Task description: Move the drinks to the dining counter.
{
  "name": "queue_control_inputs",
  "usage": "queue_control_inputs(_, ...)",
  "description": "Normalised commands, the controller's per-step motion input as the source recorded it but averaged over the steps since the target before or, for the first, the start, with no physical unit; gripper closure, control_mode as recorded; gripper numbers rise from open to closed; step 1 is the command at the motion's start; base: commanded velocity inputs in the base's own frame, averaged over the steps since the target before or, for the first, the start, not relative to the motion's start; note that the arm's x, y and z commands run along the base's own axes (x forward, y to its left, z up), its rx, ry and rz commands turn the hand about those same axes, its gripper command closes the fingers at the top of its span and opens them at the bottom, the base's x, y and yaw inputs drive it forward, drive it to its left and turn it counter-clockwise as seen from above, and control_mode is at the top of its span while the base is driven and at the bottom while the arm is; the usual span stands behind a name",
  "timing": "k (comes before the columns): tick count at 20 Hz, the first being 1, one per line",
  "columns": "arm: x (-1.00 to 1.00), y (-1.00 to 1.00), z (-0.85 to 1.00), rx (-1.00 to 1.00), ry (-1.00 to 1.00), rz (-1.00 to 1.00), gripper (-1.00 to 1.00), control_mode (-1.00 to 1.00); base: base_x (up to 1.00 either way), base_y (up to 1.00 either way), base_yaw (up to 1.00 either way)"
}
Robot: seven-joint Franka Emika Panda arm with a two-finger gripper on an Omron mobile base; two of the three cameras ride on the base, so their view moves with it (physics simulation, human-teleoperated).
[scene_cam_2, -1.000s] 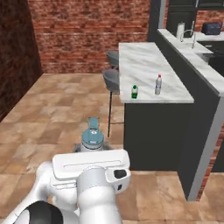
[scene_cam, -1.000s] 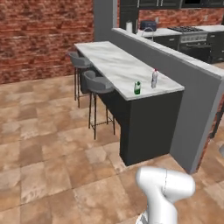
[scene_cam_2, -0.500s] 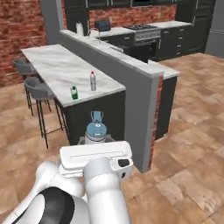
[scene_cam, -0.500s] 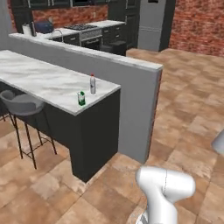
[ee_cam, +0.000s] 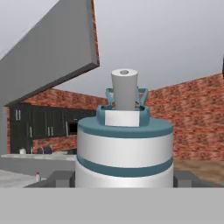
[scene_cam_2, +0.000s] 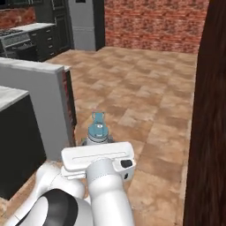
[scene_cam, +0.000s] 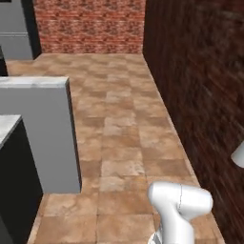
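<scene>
the grey ledge wall (scene_cam: pixel 40 128) serves as the landmark here. in the left base view it stands at the left of the picture, with a corner of the dining counter (scene_cam: pixel 7 127), white marble over a dark base, just beside it on its near left side; to the right of the ledge wall the brown tiled floor (scene_cam: pixel 119 128) runs back to a red brick wall (scene_cam: pixel 90 26), and further right a dark brick wall (scene_cam: pixel 200 95) closes the scene. in the right base view the same ledge wall (scene_cam_2: pixel 33 101) is again at the left, the marble corner of the counter (scene_cam_2: pixel 11 95) touching its near face, a dark kitchen range (scene_cam_2: pixel 22 42) well behind it, and a grey fridge (scene_cam_2: pixel 86 22) beyond and to its right. to the right of the ledge wall, near its end and above the floor, the grey metal bottle (scene_cam_2: pixel 97 132) with its light-blue cap stands upright in the gripper (scene_cam_2: pixel 97 148), just above the white hand. in the hand view the bottle (ee_cam: pixel 124 148) sits between the two dark fingertips (ee_cam: pixel 59 178), which press on either side of its body, so the claw is clamped on the bottle. far left of it in that view, a small clear bottle with a red cap (ee_cam: pixel 38 176) stands on the counter (ee_cam: pixel 13 177).
</scene>
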Motion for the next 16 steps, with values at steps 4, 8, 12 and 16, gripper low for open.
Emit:
queue_control_inputs(4, 0.00, 0.00, 0.00, 0.00, 0.00, 0.00, 1.00, 1.00, -0.30, 0.54, -0.72)
queue_control_inputs(8, 0.00, 0.00, 0.00, 0.00, 0.00, 0.00, 1.00, 1.00, -0.94, 1.00, -0.10)
queue_control_inputs(12, 0.00, 0.00, 0.00, 0.00, 0.00, 0.00, 1.00, 1.00, -1.00, 1.00, 0.00)
queue_control_inputs(16, 0.00, 0.00, 0.00, 0.00, 0.00, 0.00, 1.00, 1.00, -1.00, 1.00, 0.00)
